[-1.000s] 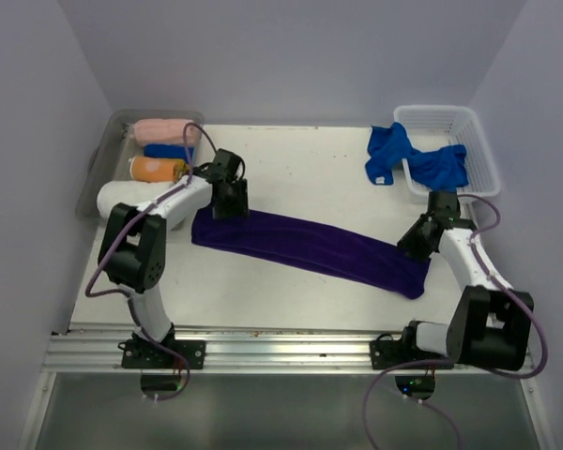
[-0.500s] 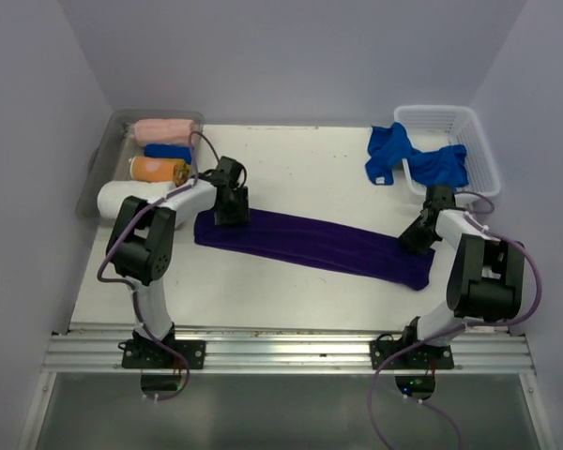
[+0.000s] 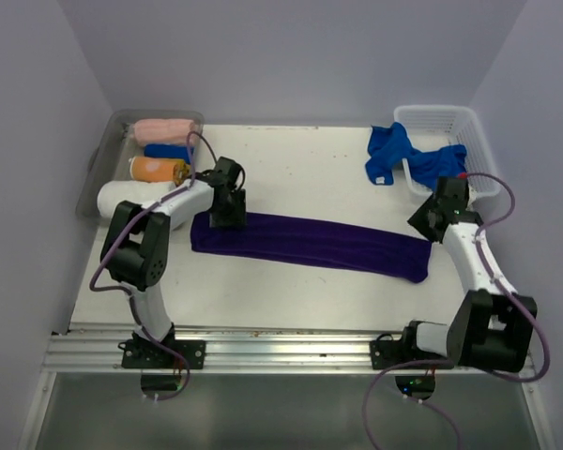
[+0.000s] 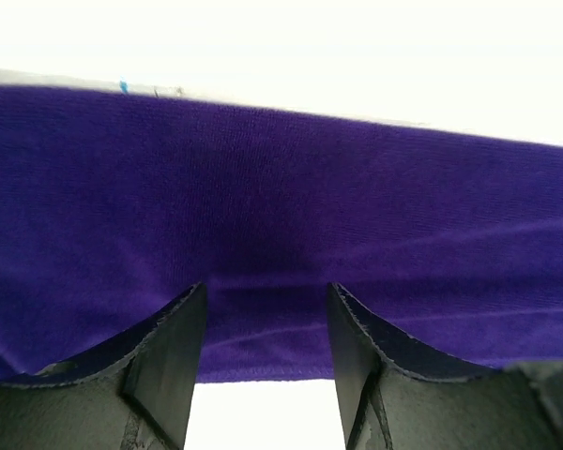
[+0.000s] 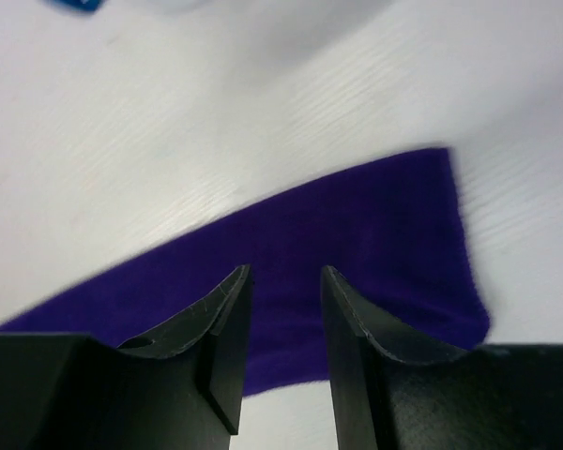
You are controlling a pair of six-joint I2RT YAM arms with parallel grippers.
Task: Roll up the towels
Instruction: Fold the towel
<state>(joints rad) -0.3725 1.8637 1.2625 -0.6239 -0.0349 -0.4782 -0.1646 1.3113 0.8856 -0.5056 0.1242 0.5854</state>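
Note:
A long purple towel (image 3: 310, 242) lies flat as a folded strip across the table, left end to right end. My left gripper (image 3: 229, 217) is open, low over the towel's far left edge; in the left wrist view its jaws (image 4: 267, 291) straddle the hem of the purple cloth (image 4: 281, 187) without pinching it. My right gripper (image 3: 422, 226) is open and empty, just behind the towel's right end. The right wrist view shows the jaws (image 5: 286, 272) above that end (image 5: 357, 225), with the cloth lying on the table.
A clear bin (image 3: 96, 169) at the back left holds rolled towels: pink (image 3: 162, 129), blue (image 3: 167, 150), orange (image 3: 156, 170) and white (image 3: 122, 195). A white basket (image 3: 479, 141) at the back right holds blue towels (image 3: 439, 165); one (image 3: 387, 152) hangs over its left rim.
My right gripper has drawn back and up from the towel's right end. The towel now lies straighter and flatter. My left gripper has barely moved.

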